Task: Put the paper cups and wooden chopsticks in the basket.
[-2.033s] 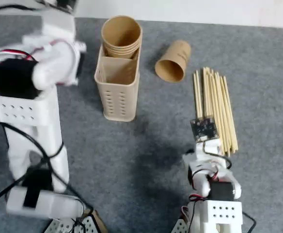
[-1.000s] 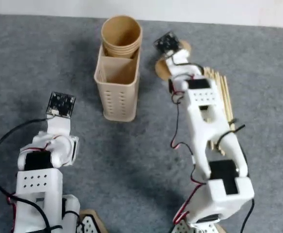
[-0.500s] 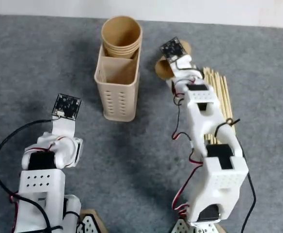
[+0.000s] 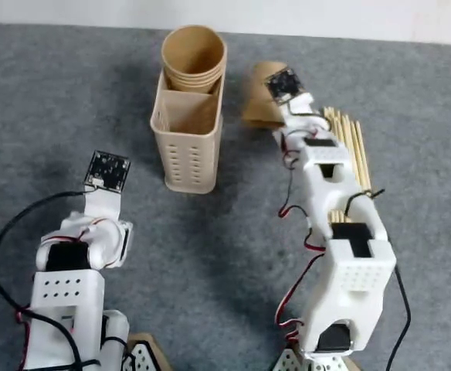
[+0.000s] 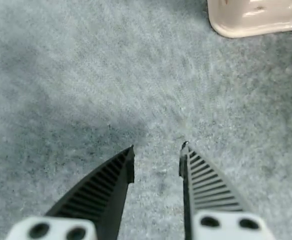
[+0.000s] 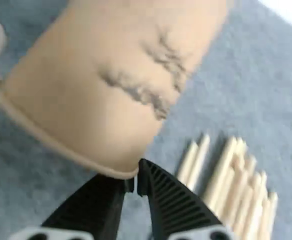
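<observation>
Presently, ribbed black right gripper (image 6: 136, 181) pinches thin rim of tan tapered paper cup (image 6: 106, 85); left gripper (image 5: 157, 159) hangs part-open, empty, above fuzzy grey carpet (image 5: 76, 70).

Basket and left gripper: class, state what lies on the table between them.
Bare grey carpet, nothing else, lies between the left gripper and the basket, as the left wrist view shows.

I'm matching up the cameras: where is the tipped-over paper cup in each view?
High view: the paper cup lies tipped right of the basket, near the chopsticks.
Right wrist view: the paper cup close up, rim at the right gripper, chopsticks beside.
Left wrist view: mat and a basket corner instead.
Shared landmark: the chopsticks; the basket links high and left wrist.
</observation>
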### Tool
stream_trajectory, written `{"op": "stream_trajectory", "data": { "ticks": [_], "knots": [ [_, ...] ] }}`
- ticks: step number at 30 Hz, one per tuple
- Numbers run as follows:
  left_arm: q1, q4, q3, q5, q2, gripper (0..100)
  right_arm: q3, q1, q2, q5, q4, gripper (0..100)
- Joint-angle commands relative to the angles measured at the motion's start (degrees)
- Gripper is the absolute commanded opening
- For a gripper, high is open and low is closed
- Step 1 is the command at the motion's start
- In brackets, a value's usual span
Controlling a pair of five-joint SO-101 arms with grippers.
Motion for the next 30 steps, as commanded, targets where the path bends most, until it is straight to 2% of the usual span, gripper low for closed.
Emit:
{"op": "stream_trajectory", "data": {
  "ticks": [1, 8, 12, 16, 21, 26, 30],
  "knots": [
    [0.8, -2.5, 0.1, -0.4, -0.7, 18, -4.4, 3.7, -9.5, -4.7, 10.9, 0.5],
    [0.8, -2.7, 0.1, -0.4, -0.7, 18, -14.9, 4.3, -28.7, -5.9, 42.0, 0.5],
    [0.9, -2.7, 0.1, -0.3, -0.7, 18, -27.0, 0.9, -35.5, -5.9, 61.0, 0.5],
    [0.9, -2.7, 0.1, -0.3, -0.7, 18, -42.8, -2.6, -36.8, -6.0, 73.6, 0.5],
    [0.9, -2.7, 0.2, -0.2, -0.7, 18, -56.1, -6.6, -36.3, -11.9, 75.7, 0.5],
    [0.9, -2.6, 0.2, -0.2, -0.7, 18, -57.2, -12.4, -31.9, -12.7, 70.8, 0.5],
    [0.9, -2.6, 0.2, -0.2, -0.7, 18, -56.8, -13.8, -25.9, -12.8, 65.7, 0.5]
  ]
}}
